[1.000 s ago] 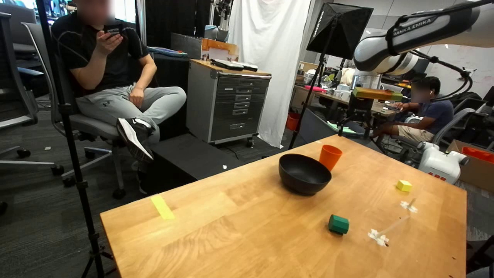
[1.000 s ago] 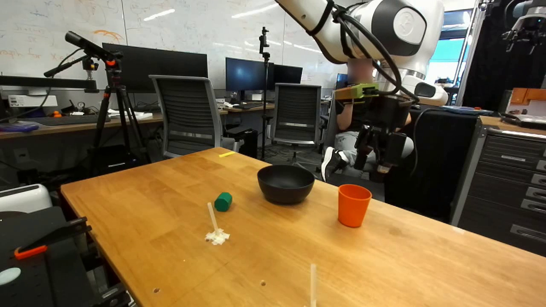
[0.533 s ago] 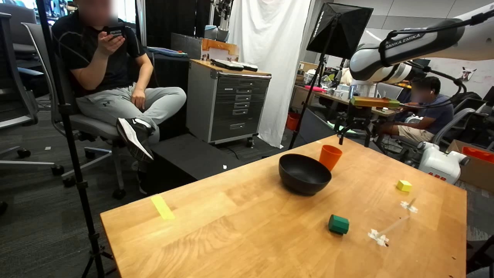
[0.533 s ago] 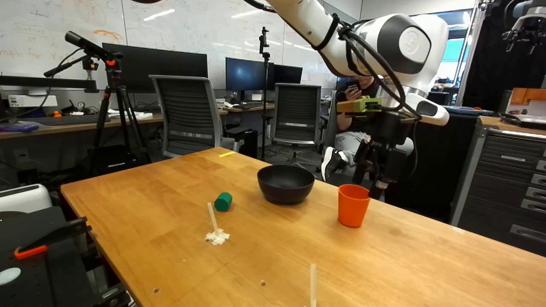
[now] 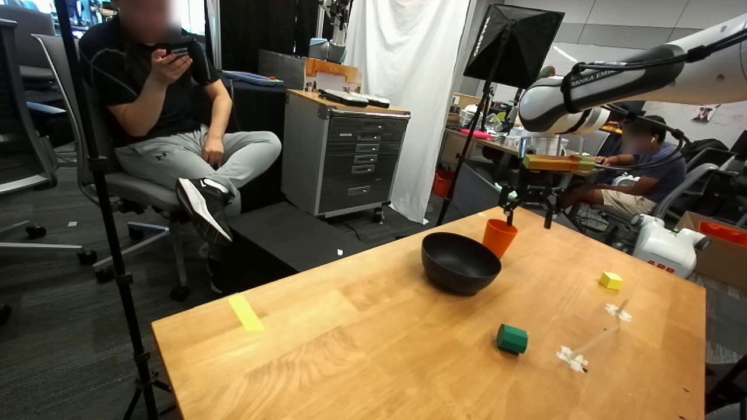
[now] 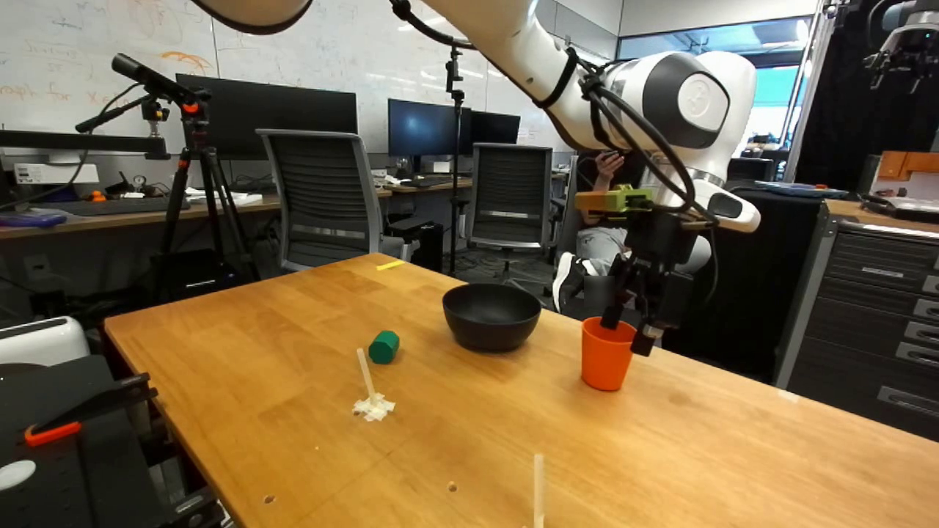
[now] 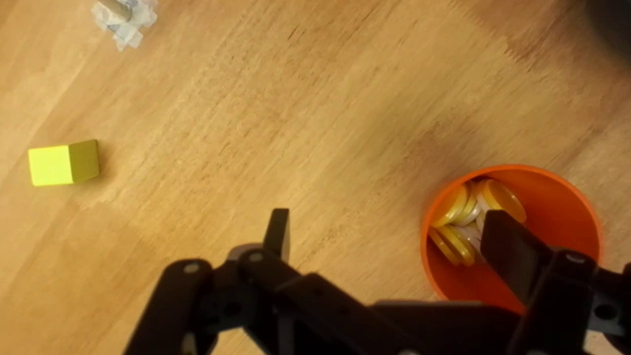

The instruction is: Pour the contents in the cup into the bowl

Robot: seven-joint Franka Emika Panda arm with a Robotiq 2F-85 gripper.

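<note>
Wooden desk point(image 6: 293, 352): an orange tumbler point(image 6: 607, 367) of yellow and white discs point(image 7: 466, 209) stands near a black bowl point(image 6: 491, 323). My pincer point(image 7: 389, 224) gapes, one jaw over the tumbler; lowering off-centre could topple it, spilling them.

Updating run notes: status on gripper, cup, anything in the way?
Gripper open, nothing held; one finger over or just inside cup. Cup upright on table, holding discs. Possible snag: finger meeting discs, if lowered.
</note>
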